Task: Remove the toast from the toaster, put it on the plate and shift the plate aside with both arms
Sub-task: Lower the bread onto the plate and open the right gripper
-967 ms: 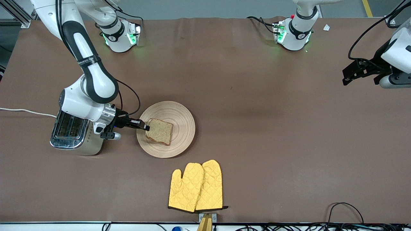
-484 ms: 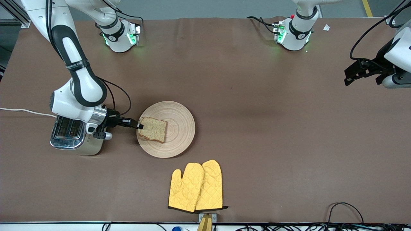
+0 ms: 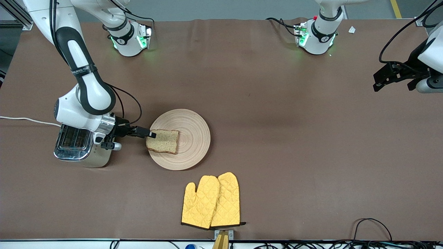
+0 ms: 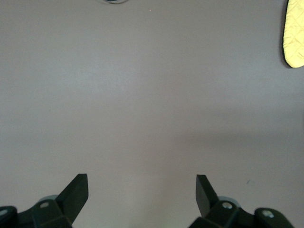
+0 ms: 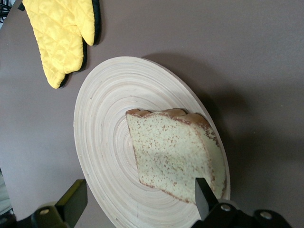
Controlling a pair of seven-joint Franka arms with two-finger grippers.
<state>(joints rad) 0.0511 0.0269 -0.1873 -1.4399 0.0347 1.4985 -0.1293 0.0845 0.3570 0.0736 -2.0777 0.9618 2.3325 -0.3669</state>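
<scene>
Front view: toast (image 3: 162, 141) is laid flat on the plate (image 3: 193, 138), at the rim toward the toaster (image 3: 78, 147). Right gripper (image 3: 151, 134) is spread at the toast's edge, nothing pinched. Placement looks done; plate shift is judged next. Left gripper (image 3: 392, 76) waits spread, well apart, toward the left arm's end.

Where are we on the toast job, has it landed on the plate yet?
Done: the toast lies flat on the plate, out of the toaster. In hand: the right gripper is open at the slice's edge, gripping nothing. Left: moving the plate aside with both arms; the left gripper waits open over bare table.
</scene>
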